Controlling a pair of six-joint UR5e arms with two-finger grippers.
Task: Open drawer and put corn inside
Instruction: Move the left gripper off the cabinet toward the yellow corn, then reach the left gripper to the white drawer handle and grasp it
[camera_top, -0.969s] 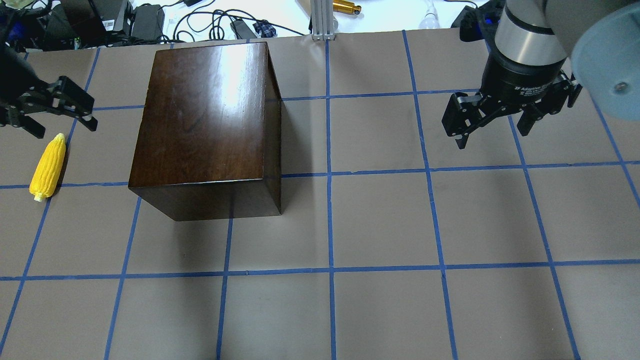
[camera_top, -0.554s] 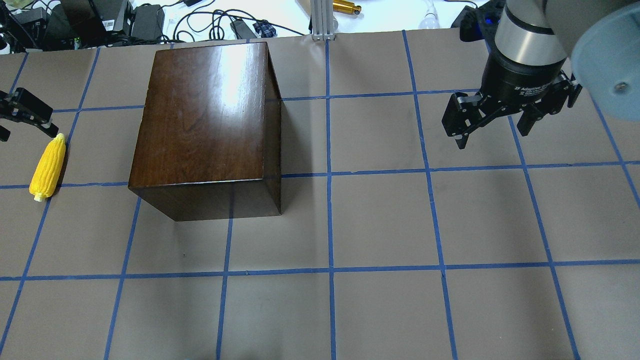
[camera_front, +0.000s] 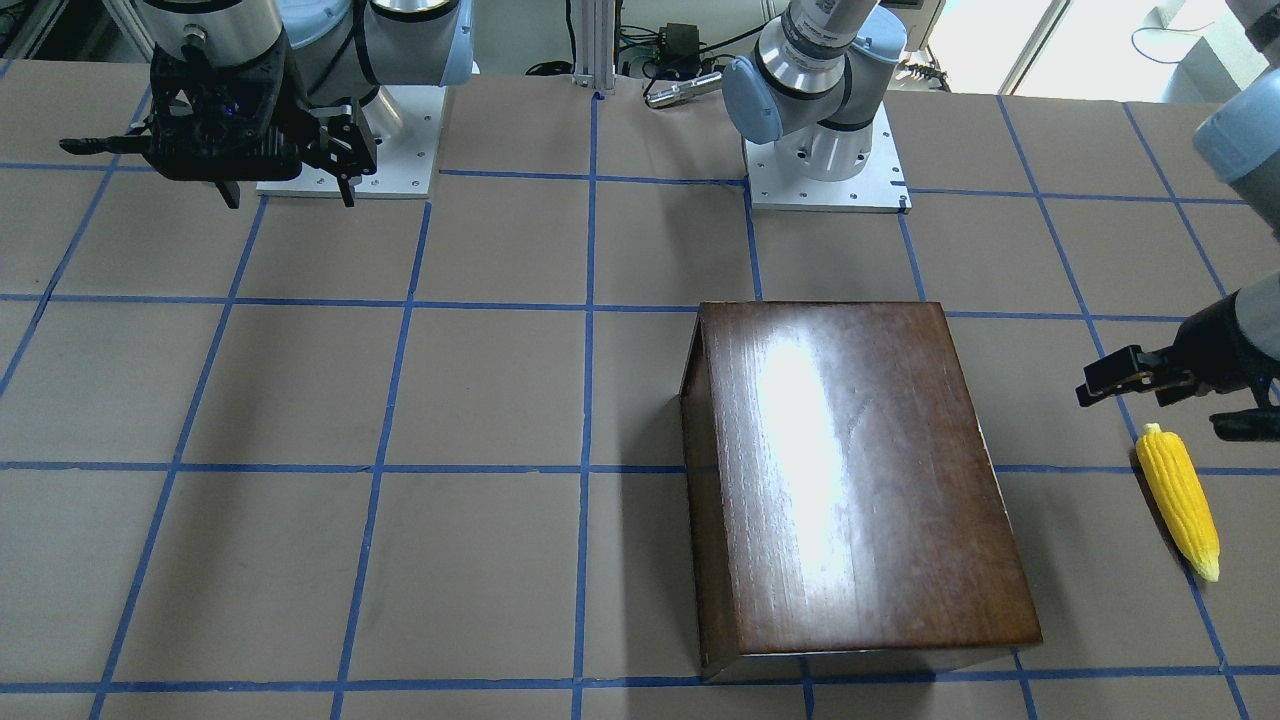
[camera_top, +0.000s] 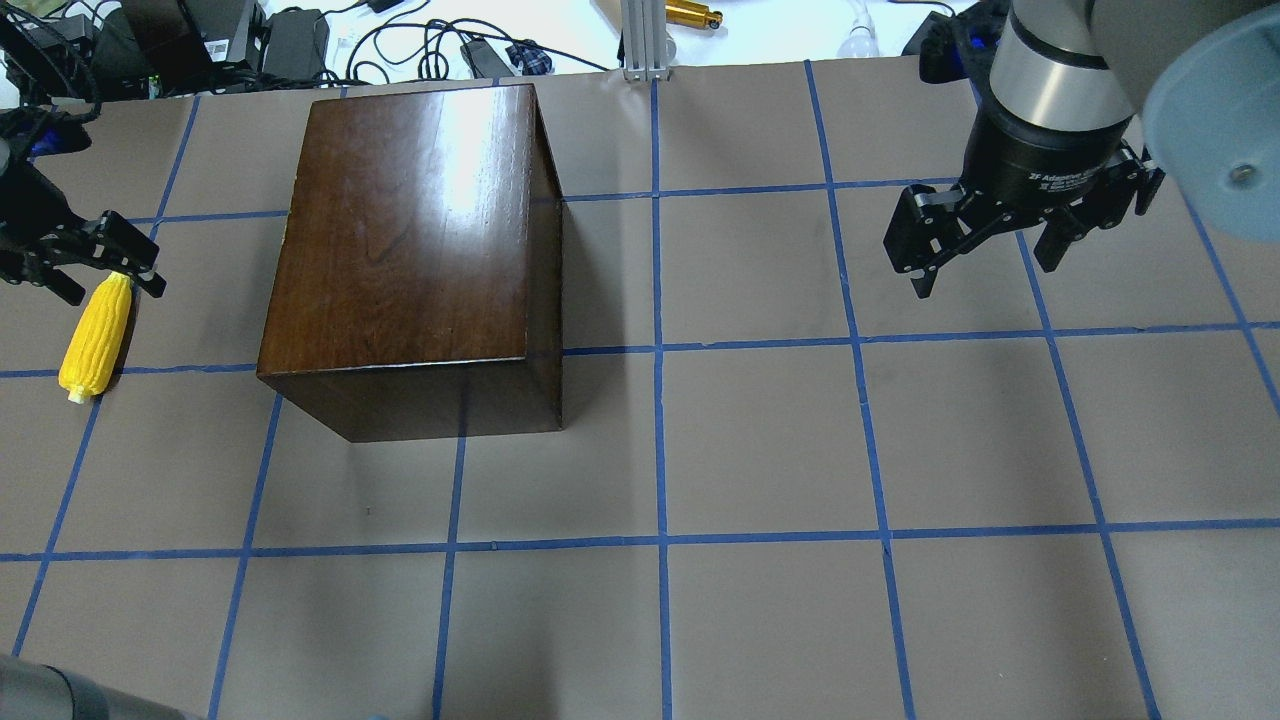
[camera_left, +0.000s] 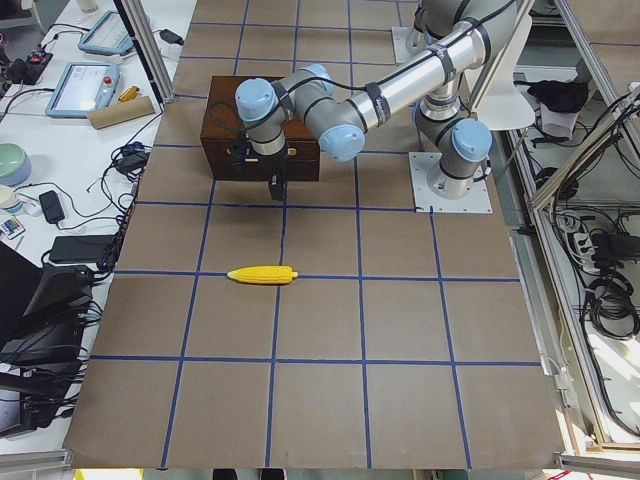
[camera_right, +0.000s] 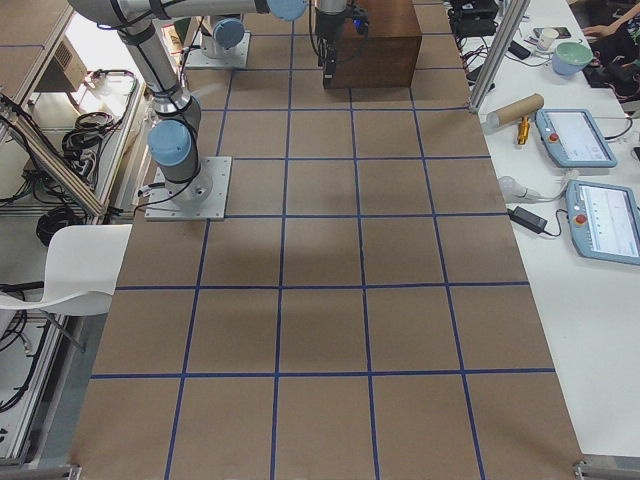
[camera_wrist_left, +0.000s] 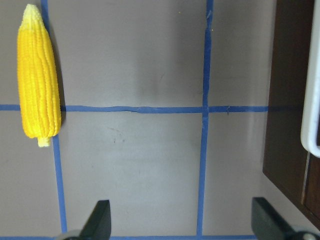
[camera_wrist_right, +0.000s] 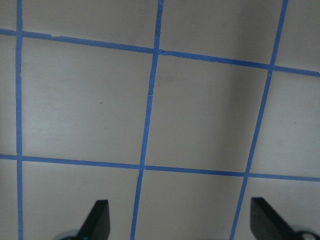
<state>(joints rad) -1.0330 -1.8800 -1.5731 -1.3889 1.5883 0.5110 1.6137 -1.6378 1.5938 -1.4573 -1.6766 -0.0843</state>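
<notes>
The brown paper-covered table (camera_top: 760, 440) with a grid of blue tape carries a glossy dark-brown wooden box (camera_top: 410, 220). The box's dark front panel, the drawer (camera_wrist_left: 287, 100), faces the robot's left. It is hidden from above, and the left wrist camera shows only a strip of it with a pale metal pull (camera_wrist_left: 310, 100). In the left side view the panel looks flush with the box, but the arm covers part of it. Far to the right of the box, the right gripper (camera_top: 985, 275) hangs over bare paper. Its fingers (camera_wrist_right: 100, 217) are wide apart and hold nothing. The left gripper (camera_wrist_left: 182, 222) is on the left of the box, its arm cut off by the edge of the overhead view. Its fingers (camera_wrist_left: 100, 220) are also spread and hold nothing. They hang over the strip of paper between the box and the bright yellow ribbed corn cob (camera_top: 97, 335). The corn lies flat along a tape line, left of the box and outside the fingers.
</notes>
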